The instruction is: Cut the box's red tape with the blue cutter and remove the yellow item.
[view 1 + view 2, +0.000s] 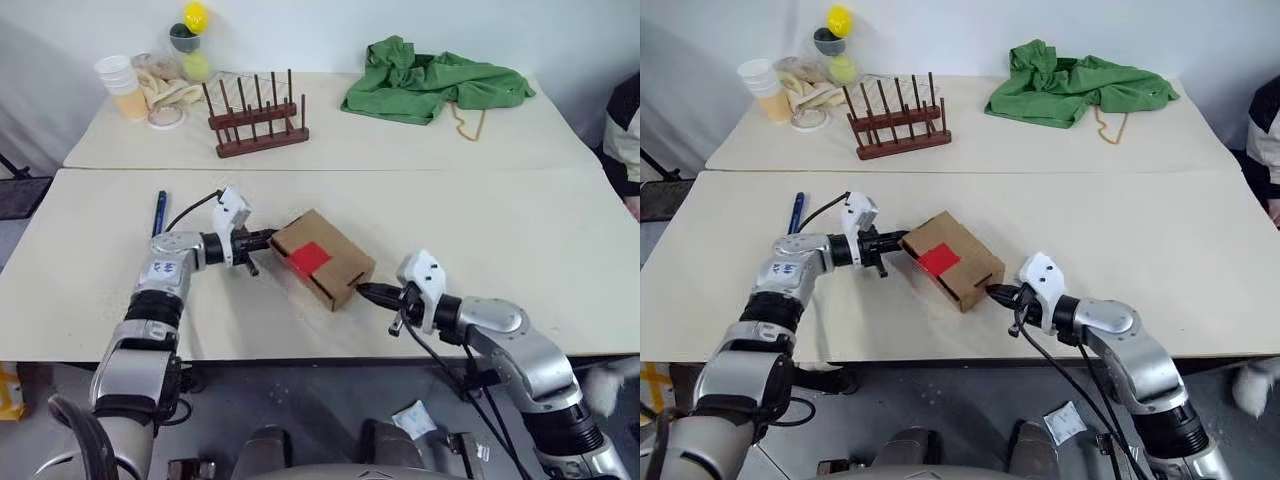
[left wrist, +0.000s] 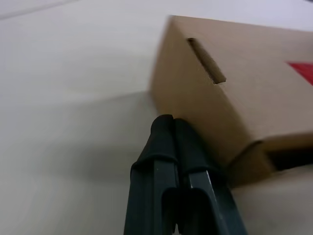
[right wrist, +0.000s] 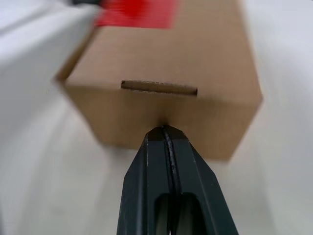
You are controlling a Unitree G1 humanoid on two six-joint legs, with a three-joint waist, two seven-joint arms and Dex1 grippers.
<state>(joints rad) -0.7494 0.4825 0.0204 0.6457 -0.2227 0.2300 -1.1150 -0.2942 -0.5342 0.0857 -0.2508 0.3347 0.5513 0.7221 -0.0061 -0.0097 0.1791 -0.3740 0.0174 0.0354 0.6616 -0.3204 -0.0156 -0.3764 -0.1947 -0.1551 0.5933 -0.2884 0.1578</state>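
Small brown cardboard box [image 1: 322, 259] with red tape patch [image 1: 310, 258] on the pale worktop [image 1: 520, 260]. Left pincer [image 1: 270, 240], closed and empty, presses its nine o'clock end; right pincer [image 1: 362, 291], closed and empty, its four o'clock end.

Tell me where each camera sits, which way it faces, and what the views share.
Left eye, right eye: on the head, looking down at the table; both arms show.
Left wrist: behind the shut left claw, facing one end of the box.
Right wrist: behind the shut right claw, facing the opposite end.
Shared: box and red tape in all views.
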